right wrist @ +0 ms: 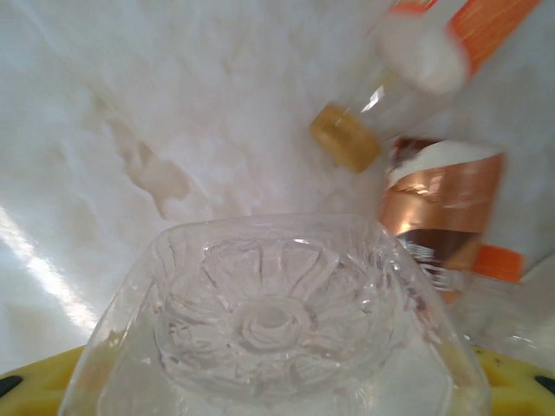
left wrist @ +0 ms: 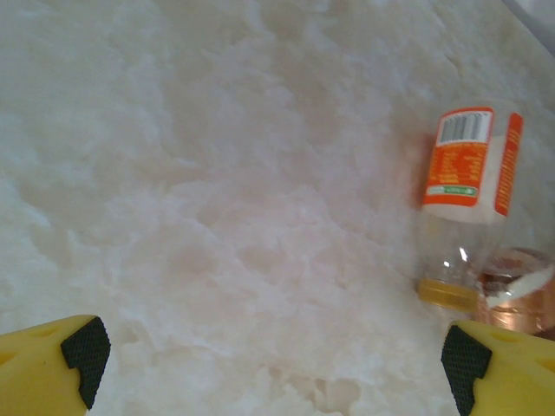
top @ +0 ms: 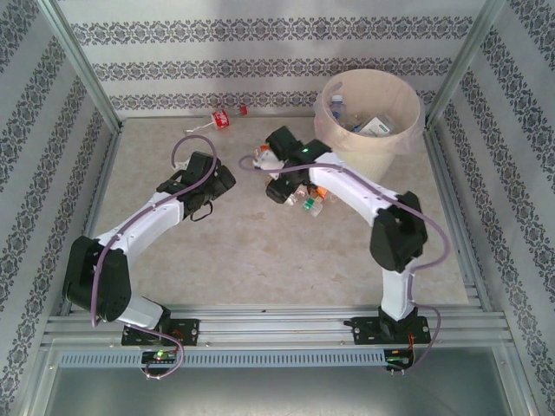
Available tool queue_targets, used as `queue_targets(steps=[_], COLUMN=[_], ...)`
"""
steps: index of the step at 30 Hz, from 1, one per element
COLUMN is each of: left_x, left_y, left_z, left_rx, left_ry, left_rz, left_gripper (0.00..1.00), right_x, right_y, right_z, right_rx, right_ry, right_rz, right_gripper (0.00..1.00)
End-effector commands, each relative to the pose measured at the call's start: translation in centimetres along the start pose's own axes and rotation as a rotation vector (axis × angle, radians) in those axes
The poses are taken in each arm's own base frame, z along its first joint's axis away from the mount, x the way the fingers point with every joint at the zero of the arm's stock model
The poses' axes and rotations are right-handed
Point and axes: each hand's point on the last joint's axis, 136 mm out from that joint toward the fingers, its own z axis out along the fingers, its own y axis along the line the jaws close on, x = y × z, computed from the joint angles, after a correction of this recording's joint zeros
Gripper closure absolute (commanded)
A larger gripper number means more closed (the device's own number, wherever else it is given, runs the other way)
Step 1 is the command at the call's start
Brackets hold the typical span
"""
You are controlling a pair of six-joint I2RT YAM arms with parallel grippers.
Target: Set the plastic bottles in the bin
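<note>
Right wrist: right claw (right wrist: 277,392) grips clear bottle (right wrist: 273,321) by its sides.

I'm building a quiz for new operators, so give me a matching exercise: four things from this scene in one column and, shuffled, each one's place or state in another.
Things:
1. bin
2. red-labelled bottle
3. clear bottle
4. left gripper

Places or states:
a. open, with nothing in it
b. lying alone by the back wall
c. held between the fingers of the right gripper
d. standing at the far right, with bottles inside

Pairs: 1-d, 2-b, 3-c, 4-a.
</note>
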Motion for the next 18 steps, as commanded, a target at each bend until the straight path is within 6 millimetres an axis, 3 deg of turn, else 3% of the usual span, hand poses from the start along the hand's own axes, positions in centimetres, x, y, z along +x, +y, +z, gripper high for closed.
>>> queue_targets(steps=[1, 6, 10, 15, 18], left_x=[-0.1, 0.7, 1.4, 2.9, 3.8], left_y=[-2.1, -4.9, -6.8, -9.5, -10.7], left_z=[0.5, 1.2, 1.7, 2.6, 3.4], left_rx=[0.107, 0.252, 0.311, 0.351, 0.339], left_ry=[0.016, 0.057, 0.081, 0.126, 0.147], left_rz=[0.013, 0.029, 0.05, 0.114, 0.165], left_gripper=[0.0, 0.0, 0.0, 0.0, 0.0], right_x=[-3.2, -4.9, -5.3, -2.9, -0.9], right_y=[-2.5, -6.6, -10.6, -18.4, -22.2], right_z=[-6.7, -15.1, -21.0, -26.3, -28.1], right_rx=[-0.037, -0.053, 0.037, 0.226, 0.303], right_ry=[-0.238, -0.516, -0.689, -0.835, -0.875], right_rz=[0.135, 0.299, 0.447, 0.688, 0.794], right_gripper=[0.42, 0.45, 0.45, 0.46, 0.47])
